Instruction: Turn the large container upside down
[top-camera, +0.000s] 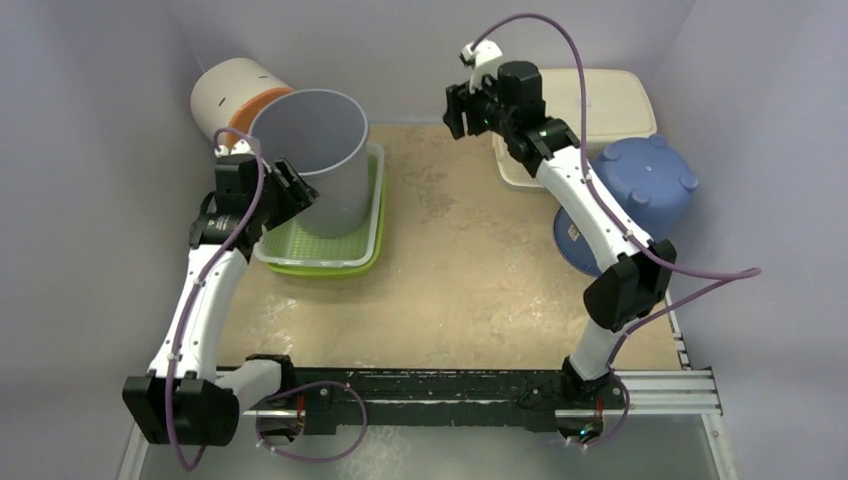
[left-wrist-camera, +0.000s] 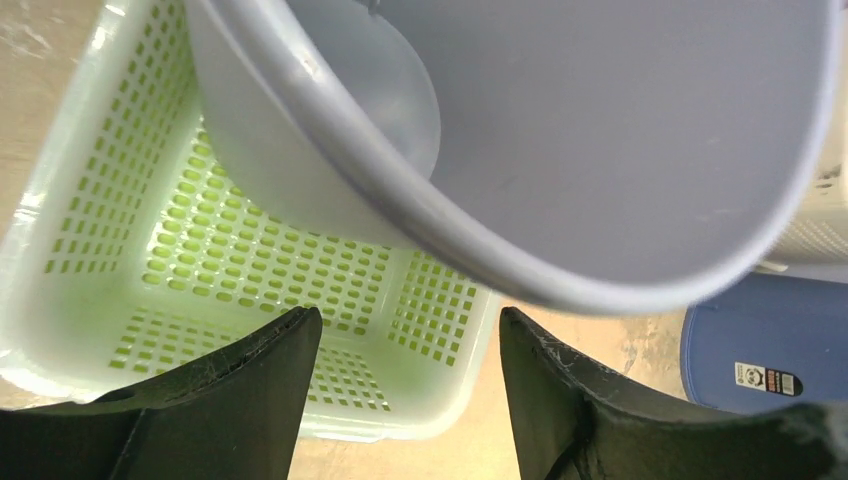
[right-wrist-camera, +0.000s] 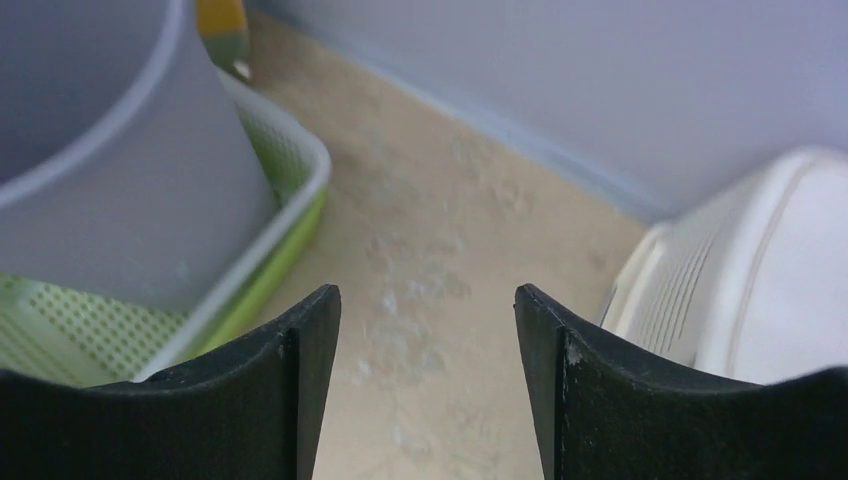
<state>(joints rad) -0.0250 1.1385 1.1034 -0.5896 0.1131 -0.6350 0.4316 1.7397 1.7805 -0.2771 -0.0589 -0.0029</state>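
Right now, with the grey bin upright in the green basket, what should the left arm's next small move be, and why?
Probably ease the left gripper left, back from the grey bin, its jaws still open. The bin stands mouth-up in the green basket, ungripped, rim just ahead of the jaws.

Robot lab: walled table (top-camera: 460, 290), arms (top-camera: 205, 290) on rail (top-camera: 450, 385)

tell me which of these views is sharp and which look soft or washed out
Top external: even soft light, sharp throughout. Left wrist: the near rim of the tall grey plastic bucket looks soft, the green perforated plastic basket crisper. Right wrist: soft overall, the white lidded plastic bin blurred and bright.
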